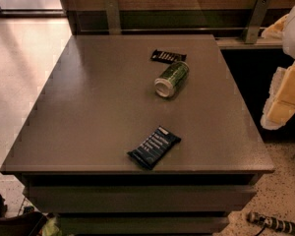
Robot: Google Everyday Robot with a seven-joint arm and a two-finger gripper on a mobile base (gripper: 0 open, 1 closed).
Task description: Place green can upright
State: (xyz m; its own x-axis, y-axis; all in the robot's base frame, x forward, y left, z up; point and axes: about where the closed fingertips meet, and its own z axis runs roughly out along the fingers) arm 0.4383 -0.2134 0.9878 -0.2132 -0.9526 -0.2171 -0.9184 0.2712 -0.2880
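Green can (171,79) sideways, end effector (285,90) right

Print on green can (172,78), wrappers (154,147) unreadable. Tool (284,100) at right edge.

Cream-yellow claw (284,95) (white-edged), right edge

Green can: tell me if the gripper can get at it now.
Probably yes. The can lies on its side with nothing over it; the gripper hangs beyond the right edge of the table, bare surface between them.
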